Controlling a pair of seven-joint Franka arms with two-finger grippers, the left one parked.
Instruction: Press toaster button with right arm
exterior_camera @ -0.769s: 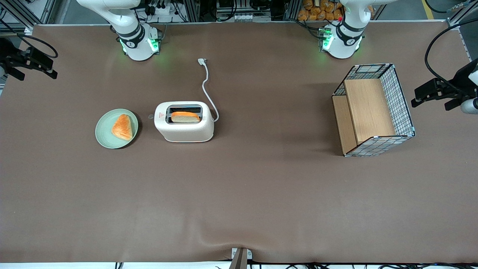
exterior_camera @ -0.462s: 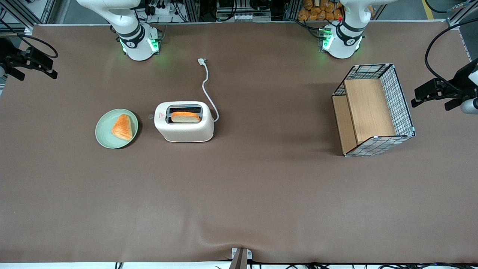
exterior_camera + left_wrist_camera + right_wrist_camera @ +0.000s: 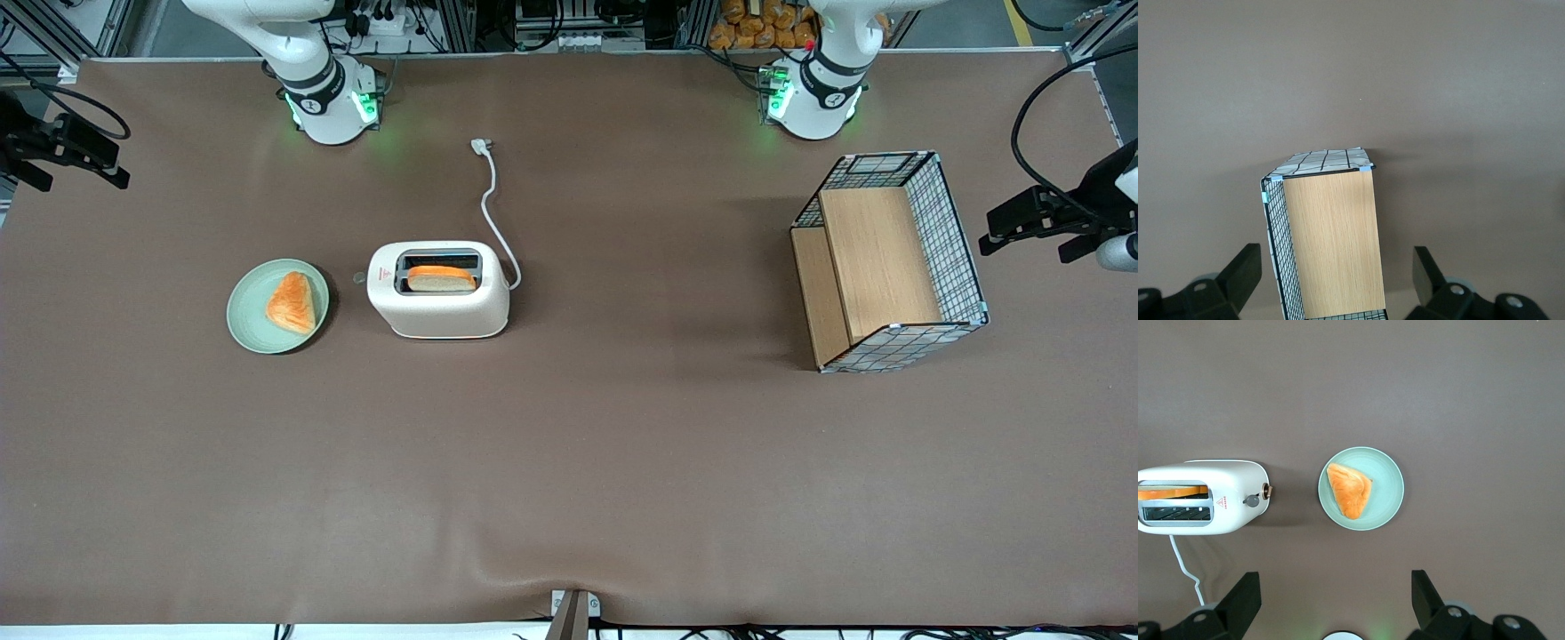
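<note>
Toaster (image 3: 439, 291) on the brown table (image 3: 569, 462), long axis running from working arm's end toward parked arm's, slots up. Toaster button (image 3: 1252, 500) on the end wall facing the green plate (image 3: 249, 322), just beside it. Small red triangle mark (image 3: 1221, 501) on top; lettering unreadable. Gripper (image 3: 1335, 603) high above plate and toaster, fingers (image 3: 1241, 600) spread apart, holding nothing.
</note>
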